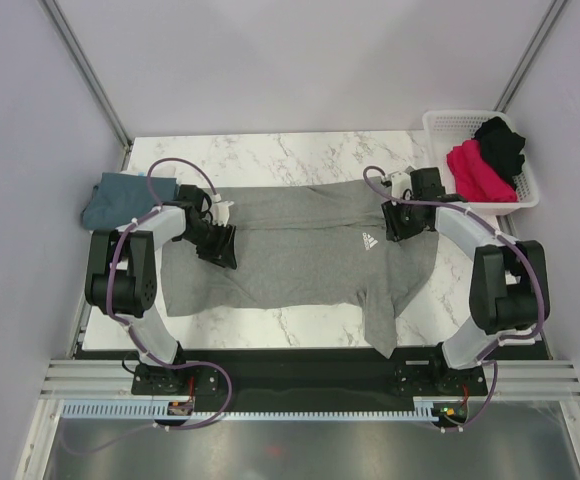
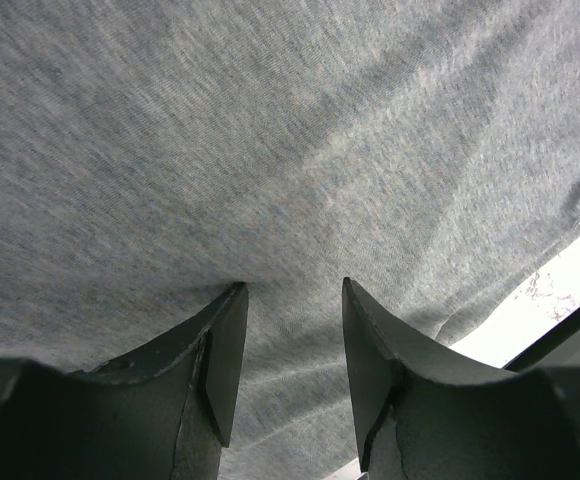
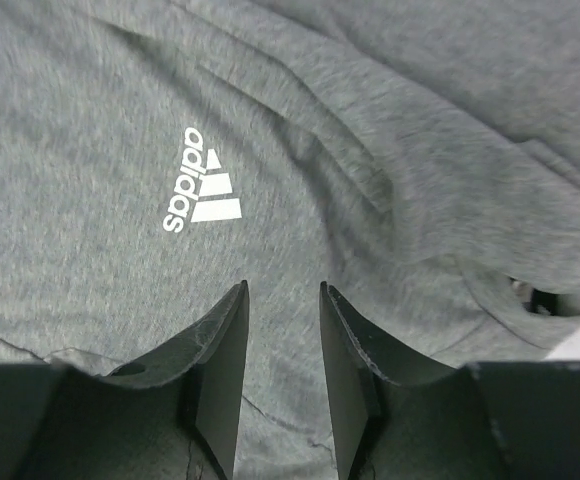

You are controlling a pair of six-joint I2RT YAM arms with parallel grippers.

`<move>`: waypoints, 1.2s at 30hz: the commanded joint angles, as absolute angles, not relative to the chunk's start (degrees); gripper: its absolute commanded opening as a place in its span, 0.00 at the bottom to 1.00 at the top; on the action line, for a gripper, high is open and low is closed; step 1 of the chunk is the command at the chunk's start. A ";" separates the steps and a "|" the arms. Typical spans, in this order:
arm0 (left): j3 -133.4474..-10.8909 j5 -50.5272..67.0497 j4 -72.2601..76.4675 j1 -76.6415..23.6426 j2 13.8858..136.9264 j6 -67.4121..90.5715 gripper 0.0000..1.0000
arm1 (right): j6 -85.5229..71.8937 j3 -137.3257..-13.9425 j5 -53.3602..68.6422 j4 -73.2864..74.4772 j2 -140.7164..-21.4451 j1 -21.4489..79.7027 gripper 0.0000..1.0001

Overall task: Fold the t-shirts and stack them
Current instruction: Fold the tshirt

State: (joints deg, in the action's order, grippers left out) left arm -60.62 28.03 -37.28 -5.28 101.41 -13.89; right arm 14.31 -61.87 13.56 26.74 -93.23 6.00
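Grey t-shirt [image 1: 300, 255] lies spread front-up across the middle of the marble table [image 1: 270, 155], its small white chest logo [image 3: 202, 190] showing towards the right side. The cloth is rumpled, with folds running across it near the logo, and one sleeve trails down to the table's near edge on the right. The left gripper [image 2: 290, 290] is down on the shirt's left part, its fingers [image 2: 225, 340] partly apart with their tips at the cloth; grey fabric shows through the gap and nothing looks pinched between them. The right gripper [image 3: 282, 290] is low over the shirt's right part just beside the logo, its fingers [image 3: 220, 350] a narrow way apart, again with only flat cloth seen between them. A teal t-shirt [image 1: 115, 200] lies folded at the far left of the table, just behind the left arm. At the far right corner stands a white basket [image 1: 450, 116] holding a pink t-shirt [image 1: 480, 170] and a black t-shirt [image 1: 500, 143], bunched together.
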 commanded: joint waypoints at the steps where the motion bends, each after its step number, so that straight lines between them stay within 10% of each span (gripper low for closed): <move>1: -59.15 25.58 -35.60 -5.80 100.81 -12.83 0.51 | 14.15 -62.93 16.00 26.72 -95.70 6.06 0.42; 36: -59.68 24.70 -35.77 -5.80 101.87 -13.01 0.50 | 16.35 -72.33 6.77 22.50 -109.16 4.66 0.36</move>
State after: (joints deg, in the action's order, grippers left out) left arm -60.34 27.33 -36.93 -5.50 101.10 -13.87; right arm 15.90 -71.18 7.25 24.12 -108.62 4.97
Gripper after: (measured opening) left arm 0.506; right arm 0.364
